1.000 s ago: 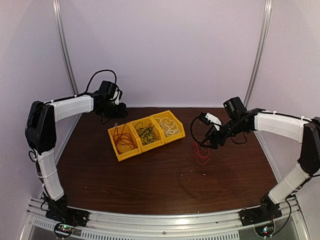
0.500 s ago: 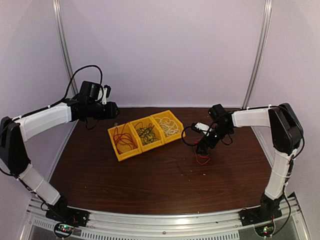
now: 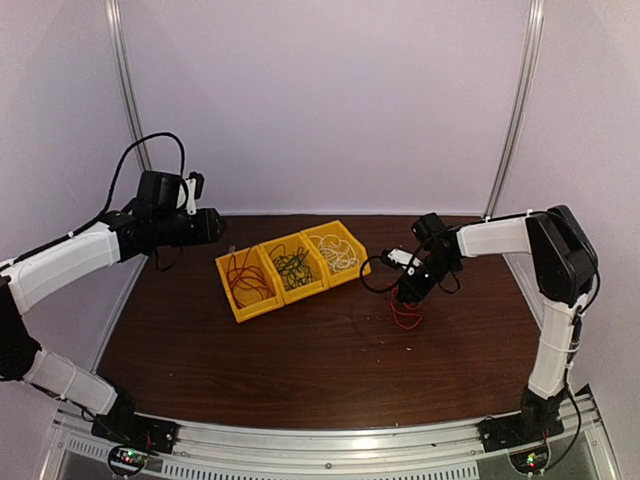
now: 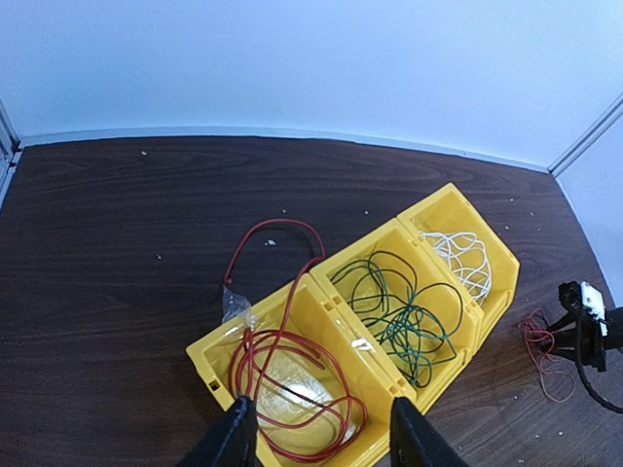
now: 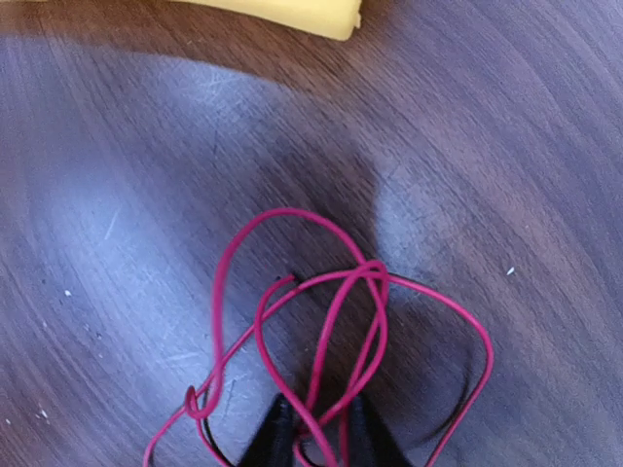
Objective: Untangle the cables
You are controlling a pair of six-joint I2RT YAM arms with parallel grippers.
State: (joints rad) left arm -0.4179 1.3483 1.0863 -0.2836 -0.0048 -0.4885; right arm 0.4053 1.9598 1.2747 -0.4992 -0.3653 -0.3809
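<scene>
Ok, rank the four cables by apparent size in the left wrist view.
1. Binned red cable.
2. Green cable.
3. White cable and loose red cable look alike, both farther off; unranked.

- Table (image 3: 300, 370): three bins in a row, near-left to far-right.
- Left bin (image 3: 255, 311) holds first cable (image 3: 245, 280), which spills over the far rim.
- Middle bin (image 3: 308, 292) holds second cable (image 3: 292, 265).
- Right bin (image 3: 351, 275) holds third cable (image 3: 338, 252).
- Loose cable (image 3: 403, 315) on table, right of bins, apart.
- Right gripper (image 3: 405, 292) on loose cable, strands between its fingers.
- Left gripper (image 3: 215, 228) above table, far-left of bins.
</scene>
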